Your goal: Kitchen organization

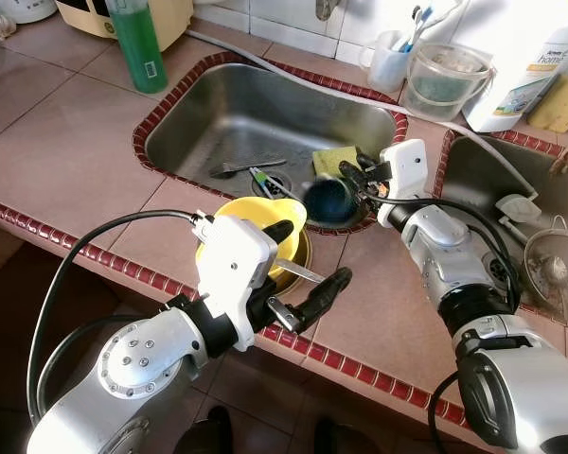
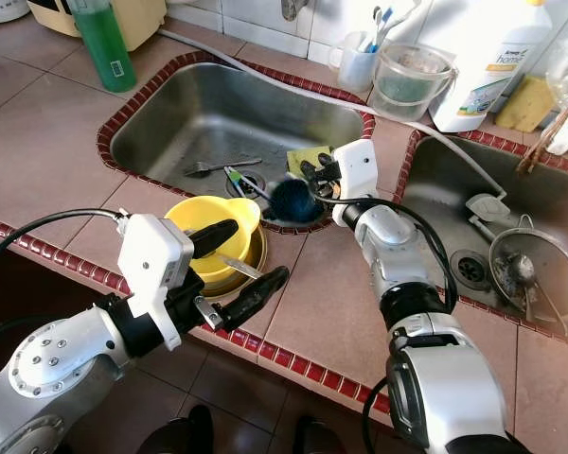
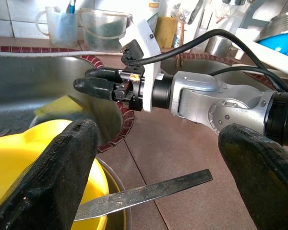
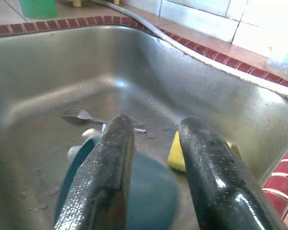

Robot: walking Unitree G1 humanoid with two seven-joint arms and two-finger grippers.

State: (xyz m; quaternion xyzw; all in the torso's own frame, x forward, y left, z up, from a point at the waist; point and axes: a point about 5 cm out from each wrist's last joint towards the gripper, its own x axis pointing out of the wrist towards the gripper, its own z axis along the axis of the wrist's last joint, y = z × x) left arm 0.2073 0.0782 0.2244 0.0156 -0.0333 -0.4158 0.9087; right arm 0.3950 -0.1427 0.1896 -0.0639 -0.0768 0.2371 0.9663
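Right gripper (image 1: 352,182) open above blue cup (image 1: 329,200), over sink (image 1: 218,104) near edge. Left gripper (image 1: 308,265) open, at 7 o'clock from cup, straddling yellow bowl (image 1: 241,216) and knife (image 1: 298,272) on counter (image 1: 66,151).

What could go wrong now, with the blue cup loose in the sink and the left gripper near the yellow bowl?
The right gripper pinches only the blue cup's rim, so it may slip onto the fork or sponge below.

The open left gripper straddles a knife resting across the yellow bowl; closing could flick the knife or tip the bowl off the counter edge.
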